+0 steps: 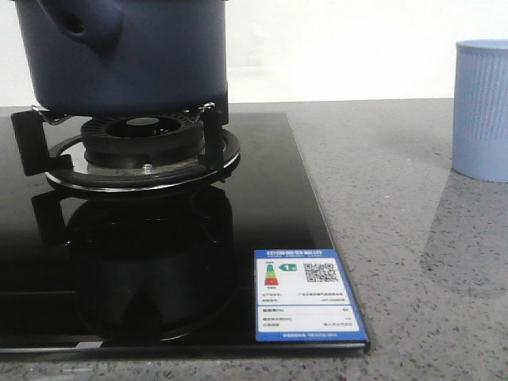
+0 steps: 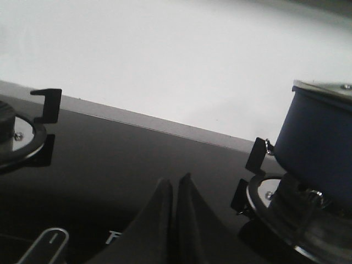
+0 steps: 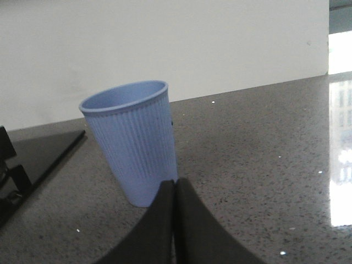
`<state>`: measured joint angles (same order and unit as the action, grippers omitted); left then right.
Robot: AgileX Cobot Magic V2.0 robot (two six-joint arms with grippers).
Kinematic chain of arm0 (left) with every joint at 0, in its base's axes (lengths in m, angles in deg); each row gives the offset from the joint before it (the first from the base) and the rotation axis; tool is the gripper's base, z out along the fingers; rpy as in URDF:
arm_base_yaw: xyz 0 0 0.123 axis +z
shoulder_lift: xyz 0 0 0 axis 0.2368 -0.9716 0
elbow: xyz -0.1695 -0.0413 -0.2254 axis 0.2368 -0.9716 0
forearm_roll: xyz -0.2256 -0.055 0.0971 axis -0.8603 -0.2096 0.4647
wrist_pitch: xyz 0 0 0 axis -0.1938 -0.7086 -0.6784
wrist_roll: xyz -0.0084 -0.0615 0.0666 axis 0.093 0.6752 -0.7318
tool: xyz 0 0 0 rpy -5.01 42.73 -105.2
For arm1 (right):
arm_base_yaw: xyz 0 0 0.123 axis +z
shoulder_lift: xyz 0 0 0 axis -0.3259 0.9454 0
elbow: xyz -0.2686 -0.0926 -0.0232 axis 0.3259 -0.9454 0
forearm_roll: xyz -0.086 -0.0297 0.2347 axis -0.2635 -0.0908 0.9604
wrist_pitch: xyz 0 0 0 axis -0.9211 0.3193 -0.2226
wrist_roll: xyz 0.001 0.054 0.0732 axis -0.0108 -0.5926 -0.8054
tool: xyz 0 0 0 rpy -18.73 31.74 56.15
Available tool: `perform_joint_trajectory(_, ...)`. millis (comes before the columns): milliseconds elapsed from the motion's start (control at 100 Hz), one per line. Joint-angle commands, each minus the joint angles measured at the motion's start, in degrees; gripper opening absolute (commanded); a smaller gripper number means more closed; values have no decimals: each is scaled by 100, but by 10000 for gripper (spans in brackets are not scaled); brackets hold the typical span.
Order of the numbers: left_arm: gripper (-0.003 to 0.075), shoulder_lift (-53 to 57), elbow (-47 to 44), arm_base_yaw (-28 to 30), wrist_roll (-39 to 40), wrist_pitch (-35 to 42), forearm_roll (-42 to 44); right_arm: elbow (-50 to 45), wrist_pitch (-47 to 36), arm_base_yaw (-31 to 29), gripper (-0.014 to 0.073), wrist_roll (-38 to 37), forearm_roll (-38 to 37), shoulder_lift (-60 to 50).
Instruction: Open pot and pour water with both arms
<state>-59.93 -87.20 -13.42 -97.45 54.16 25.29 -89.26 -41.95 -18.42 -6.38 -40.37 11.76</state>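
The dark navy-blue pot (image 1: 119,55) stands on the burner grate (image 1: 139,151) of the black glass hob, its stubby side socket (image 1: 83,24) facing the camera; its top is cut off by the frame. It also shows in the left wrist view (image 2: 319,143), with a metal rim at its top. My left gripper (image 2: 175,184) is shut and empty, low over the hob glass, apart from the pot. My right gripper (image 3: 175,184) is shut and empty, just in front of the light blue ribbed cup (image 3: 135,143). Neither gripper shows in the front view.
The black glass hob (image 1: 262,206) carries a blue-and-white energy label (image 1: 305,294) near its front corner. A second burner (image 2: 14,135) and a control knob (image 2: 47,245) show in the left wrist view. The light blue cup (image 1: 482,107) stands on the speckled grey counter (image 1: 413,238).
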Motion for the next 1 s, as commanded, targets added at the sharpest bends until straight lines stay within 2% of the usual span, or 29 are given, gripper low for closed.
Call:
perform_joint_trajectory(0,-16,151,-81,-57,27,450,-708,-99,-540,1,-62,-4,693,-102)
perform_joint_trajectory(180,-16,151,-71,-57,27,569,-1580,-89,-551,1,-62,-4,1568,-102)
perform_joint_trajectory(280,-16,151,-7,-57,27,619,-2122,-15,-536,1,-61,-4,1619,-102)
perform_joint_trajectory(420,-16,151,265,-57,27,651,-2170,328,-470,1,-61,59,1597,-102)
perform_joint_trajectory(550,-16,102,809,-57,-40,372,-1892,868,-23,1,-61,306,1272,-8)
perform_joint_trajectory(720,-16,-297,1894,-57,-364,-668,-564,1659,742,1,-61,361,738,631)
perform_joint_trajectory(900,-16,-1069,3002,-78,-1060,-1783,-518,2589,1774,1,-61,397,516,1569)
perform_joint_trajectory(990,-16,-1315,3268,-385,-1225,-1904,-543,2906,1941,256,-61,411,570,1937)
